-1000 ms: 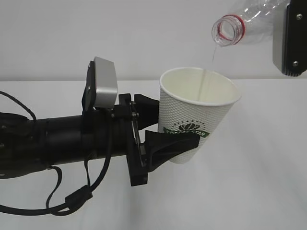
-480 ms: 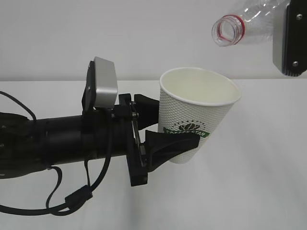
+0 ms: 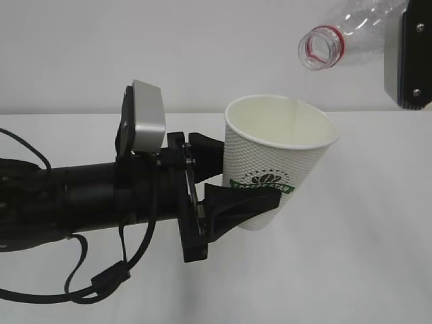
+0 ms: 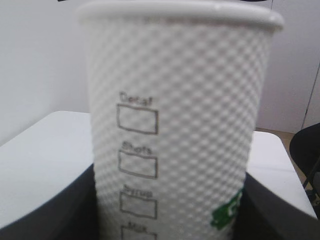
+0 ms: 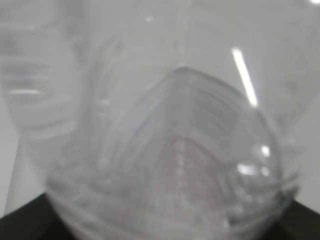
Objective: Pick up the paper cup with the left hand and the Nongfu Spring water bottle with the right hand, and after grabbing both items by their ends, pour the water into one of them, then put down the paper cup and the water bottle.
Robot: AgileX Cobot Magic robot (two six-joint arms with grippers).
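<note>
Spanning the lower left of the exterior view, one left hand (image 3: pixel 233 182) reaches in level over one white desk (image 3: pixel 378 236), carrying one silver-grey camera box (image 3: pixel 145 118) and black cables (image 3: pixel 101 280). Its jaws are closed on the lower wall of one paper cup (image 3: pixel 277 162), one finger on each side, and the cup is held tilted off the desk surface, its mouth open to the upper right.

One right hand (image 3: pixel 405 54) shows at the upper right edge as a grey box-shaped part with screws. Its jaws hold the base end of one Nongfu Spring water bottle (image 3: pixel 351 34), which fills the right wrist view (image 5: pixel 165 140) as clear ribbed plastic. The bottle lies tilted with its uncapped mouth and red neck ring facing lower left, above the cup's rim and apart from it. Its label is not in view. No stream is visible at the mouth.

Writing on the cup: in the left wrist view (image 4: pixel 175 130) four printed boxes stand in a column, headed "Decaf", "Shots", "Syrup" and "Milk", slightly blurred. A dark green leaf-and-banner logo faces the exterior camera; its banner lettering is too small to read.
</note>
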